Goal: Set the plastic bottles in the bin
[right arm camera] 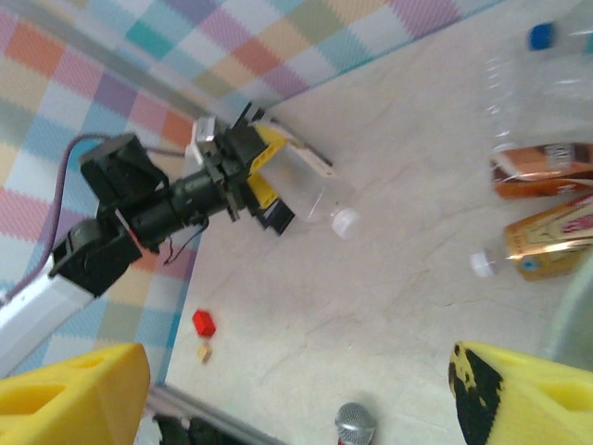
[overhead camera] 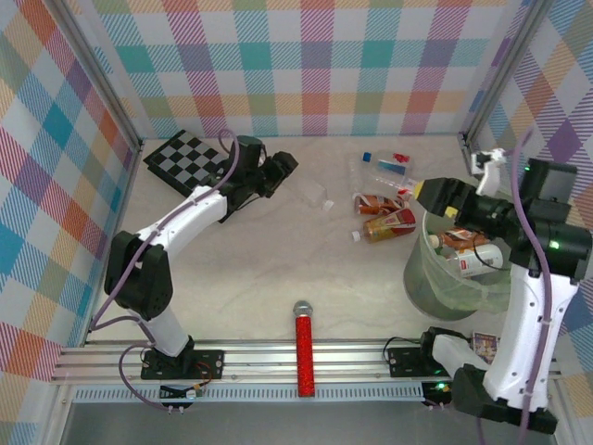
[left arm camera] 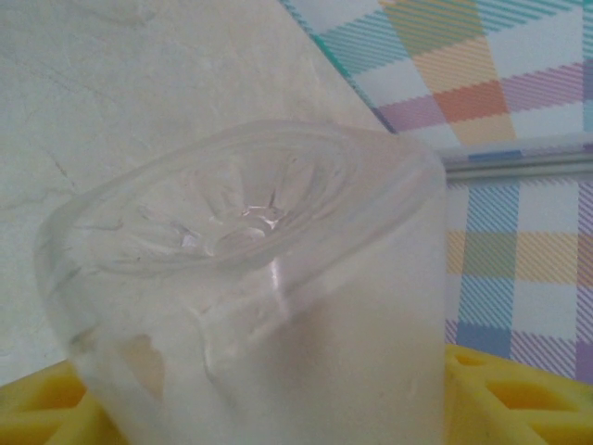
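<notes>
My left gripper is shut on a clear plastic bottle with a white cap, far out on the table. In the left wrist view that bottle's ribbed base fills the space between the yellow fingers. The right wrist view shows the same bottle in the left arm's grip. My right gripper hangs open and empty over the far rim of the pale-green bin, which holds two bottles. At least four more bottles lie on the table left of the bin.
A red glittery microphone lies at the near edge, between the arm bases. A checkerboard sits at the far left corner. A small red block lies by the left wall. Plaid walls close in three sides.
</notes>
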